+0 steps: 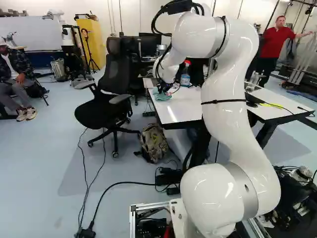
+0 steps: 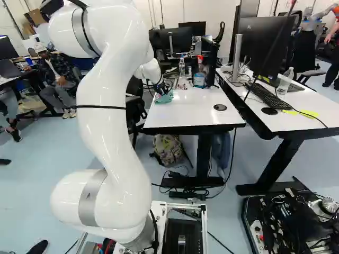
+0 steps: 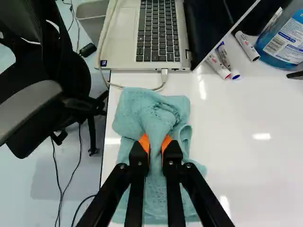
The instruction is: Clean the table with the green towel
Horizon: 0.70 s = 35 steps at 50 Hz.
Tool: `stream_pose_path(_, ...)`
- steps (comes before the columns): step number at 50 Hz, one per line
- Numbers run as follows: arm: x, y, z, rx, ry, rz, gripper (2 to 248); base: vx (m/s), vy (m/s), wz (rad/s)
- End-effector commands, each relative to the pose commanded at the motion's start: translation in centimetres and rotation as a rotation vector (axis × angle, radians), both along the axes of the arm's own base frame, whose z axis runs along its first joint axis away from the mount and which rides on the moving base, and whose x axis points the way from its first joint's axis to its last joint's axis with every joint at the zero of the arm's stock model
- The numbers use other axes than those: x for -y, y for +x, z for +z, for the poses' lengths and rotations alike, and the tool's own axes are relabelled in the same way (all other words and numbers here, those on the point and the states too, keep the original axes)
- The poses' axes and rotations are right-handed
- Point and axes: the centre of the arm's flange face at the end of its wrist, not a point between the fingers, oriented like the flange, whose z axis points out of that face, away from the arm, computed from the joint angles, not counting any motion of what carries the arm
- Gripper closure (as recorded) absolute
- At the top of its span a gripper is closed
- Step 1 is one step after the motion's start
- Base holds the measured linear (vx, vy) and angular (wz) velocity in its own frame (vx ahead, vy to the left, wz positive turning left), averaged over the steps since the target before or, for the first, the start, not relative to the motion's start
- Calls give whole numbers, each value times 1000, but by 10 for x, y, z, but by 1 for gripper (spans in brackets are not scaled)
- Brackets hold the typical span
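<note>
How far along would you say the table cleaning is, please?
Grasping looks done: the tool is closed on a bunched fold of the green towel. In hand is that towel, its lower part spread on the white table. I cannot tell whether any wiping is done; probably left is wiping the open surface beside the laptop and markers.

A black office chair (image 1: 116, 67) stood on the pale blue floor (image 1: 44, 163), a yellow cabinet (image 1: 97, 37) and a whiteboard (image 1: 37, 34) stood near the white wall (image 1: 132, 20) beyond, and a dark monitor (image 2: 259, 42) rose from a white desk (image 2: 323, 108).
</note>
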Motion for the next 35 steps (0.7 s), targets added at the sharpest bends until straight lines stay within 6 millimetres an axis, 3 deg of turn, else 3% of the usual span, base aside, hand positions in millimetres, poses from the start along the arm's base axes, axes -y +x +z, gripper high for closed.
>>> stream_pose_path(18,-1,-1,-1,-15,0,1,202,0,0,0)
stream_pose_path(35,-22,19,-3,4,0,30,202,0,0,0)
